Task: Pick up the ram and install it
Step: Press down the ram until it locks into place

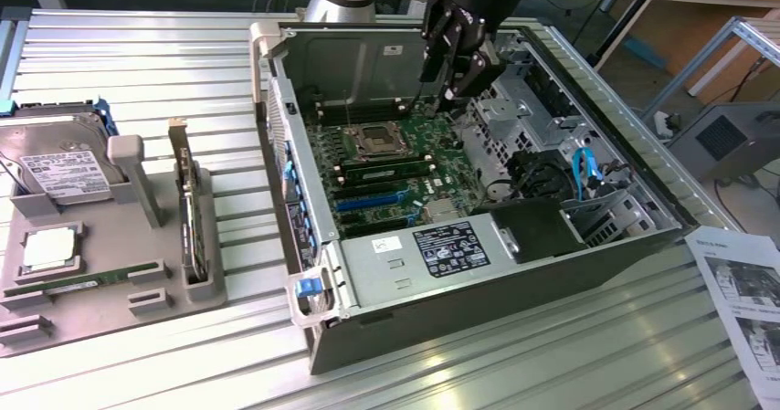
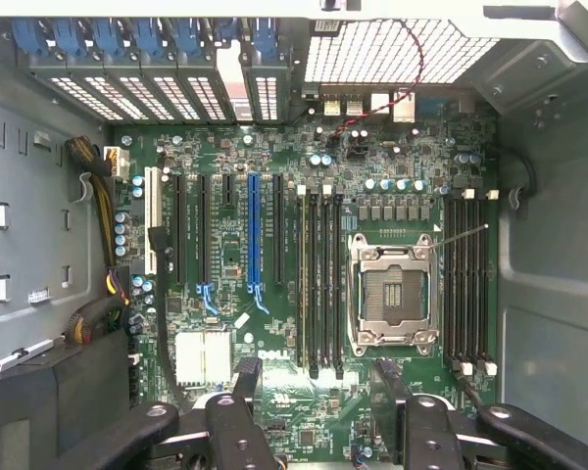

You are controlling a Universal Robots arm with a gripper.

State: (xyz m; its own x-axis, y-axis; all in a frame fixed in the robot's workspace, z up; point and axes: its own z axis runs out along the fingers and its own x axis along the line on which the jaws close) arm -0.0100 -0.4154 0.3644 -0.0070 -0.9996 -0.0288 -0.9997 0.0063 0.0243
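Observation:
The ram, a long thin green stick, lies in a slot of the grey tray at the exterior view's left, far from the arm. My gripper hangs inside the open computer case, above the motherboard near the processor socket. In the wrist view my gripper stands open with nothing between its dark fingers, over the board beside the socket. A thin greenish strip stands in the memory slot at the edge of the bank next to the socket.
The tray also carries a hard drive, a square silver processor and a dark expansion card. Case walls, a silver-grey power supply box and blue cables surround the board. A paper sheet lies at the right.

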